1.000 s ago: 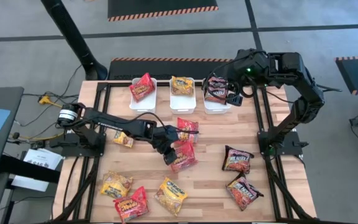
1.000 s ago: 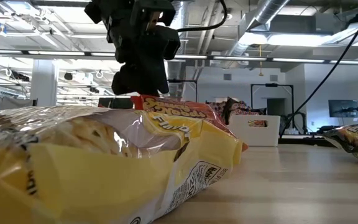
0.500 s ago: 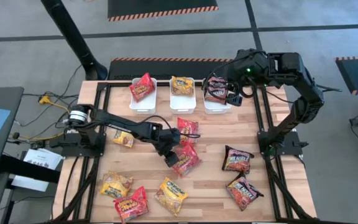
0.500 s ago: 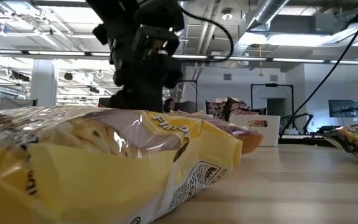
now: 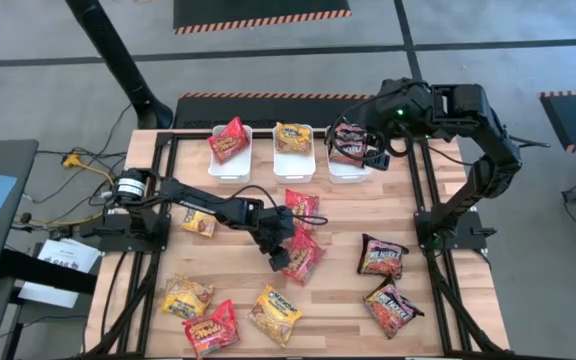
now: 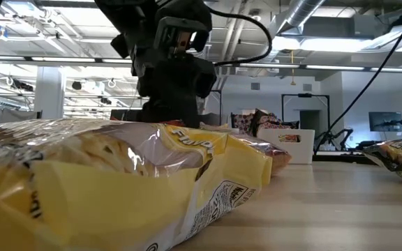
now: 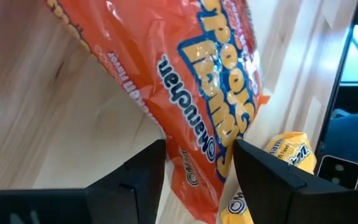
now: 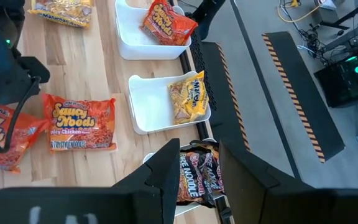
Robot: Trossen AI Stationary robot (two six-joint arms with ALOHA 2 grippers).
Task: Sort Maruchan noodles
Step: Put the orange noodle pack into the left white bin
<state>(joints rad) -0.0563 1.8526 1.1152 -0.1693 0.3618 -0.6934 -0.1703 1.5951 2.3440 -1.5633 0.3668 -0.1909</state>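
A red noodle packet [image 5: 302, 256] lies mid-table on the wooden table [image 5: 343, 310], its edge between the spread fingers of the left gripper [image 5: 286, 255], which stand apart around it without pinching. Over the right white tub [image 5: 351, 172], the right gripper [image 5: 361, 148] hovers high above a dark packet [image 5: 346, 145]
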